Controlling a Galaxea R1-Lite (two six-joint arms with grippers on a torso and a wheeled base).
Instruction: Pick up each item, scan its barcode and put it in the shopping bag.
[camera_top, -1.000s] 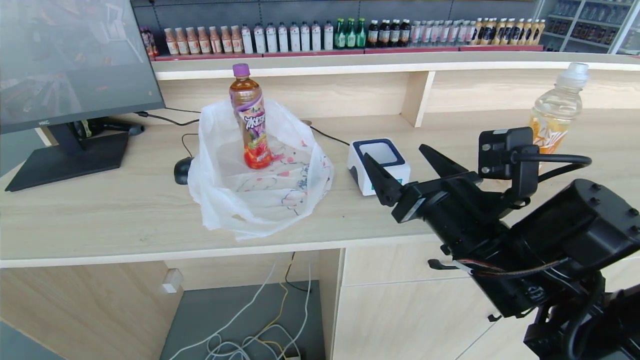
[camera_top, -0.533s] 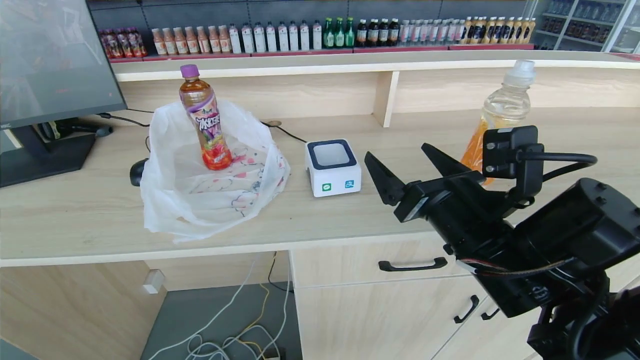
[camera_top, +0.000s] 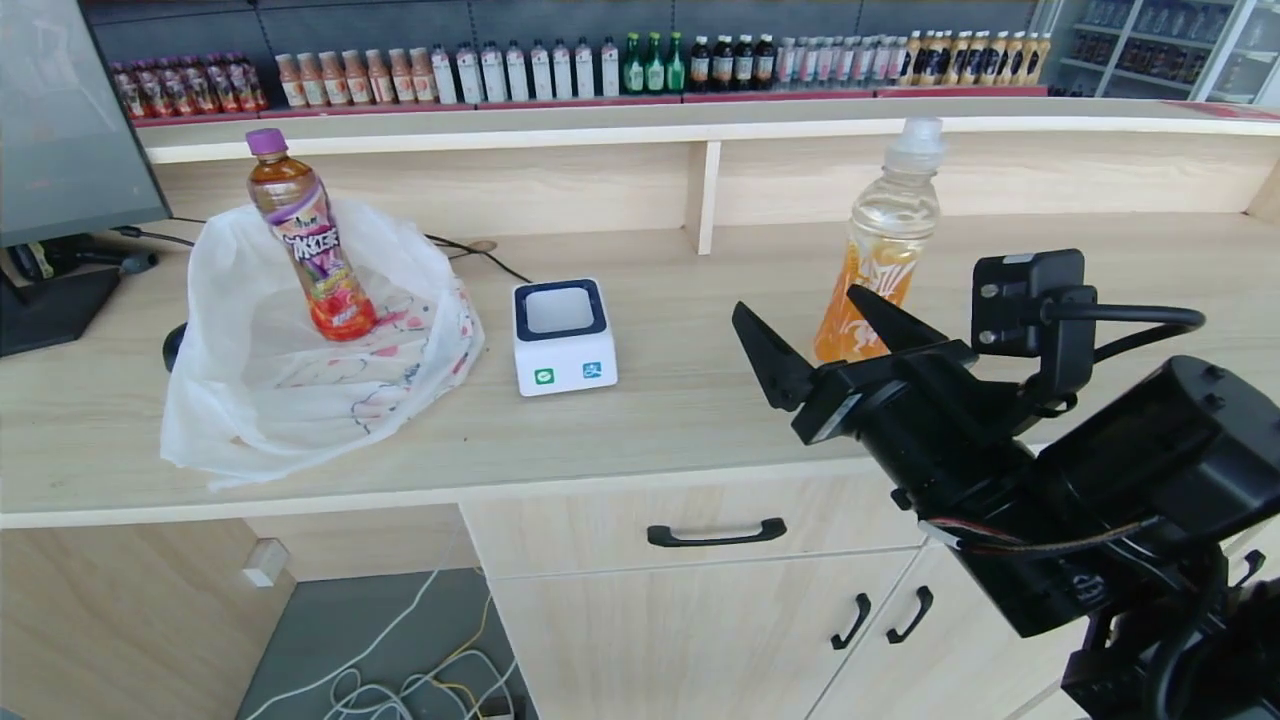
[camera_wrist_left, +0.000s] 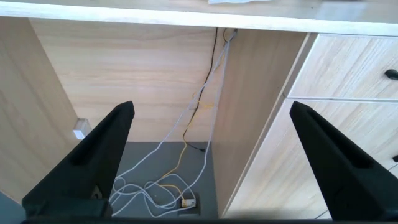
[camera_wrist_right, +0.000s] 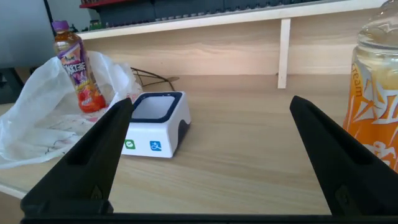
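Observation:
An orange drink bottle (camera_top: 880, 250) with a white cap stands on the wooden counter (camera_top: 700, 420), just beyond my right gripper (camera_top: 798, 302). That gripper is open and holds nothing; the right wrist view has the bottle (camera_wrist_right: 376, 93) off to one side of the right gripper (camera_wrist_right: 211, 102). A white barcode scanner (camera_top: 563, 335) (camera_wrist_right: 155, 121) sits mid-counter. Left of it, a white shopping bag (camera_top: 290, 370) holds an upright tea bottle (camera_top: 305, 240) with a purple cap. My left gripper (camera_wrist_left: 211, 106) hangs open in front of the counter edge.
A monitor (camera_top: 60, 110) and a black mouse (camera_top: 175, 345) sit at the counter's far left. A raised shelf with an upright divider (camera_top: 703, 195) backs the counter. Drawer handles (camera_top: 715, 532) and loose cables (camera_top: 400, 680) lie below. Bottles line the far shelves.
The whole head view has swung right, so bag, scanner and orange bottle sit further left in it. The orange bottle now stands right behind my right gripper, which stays open.

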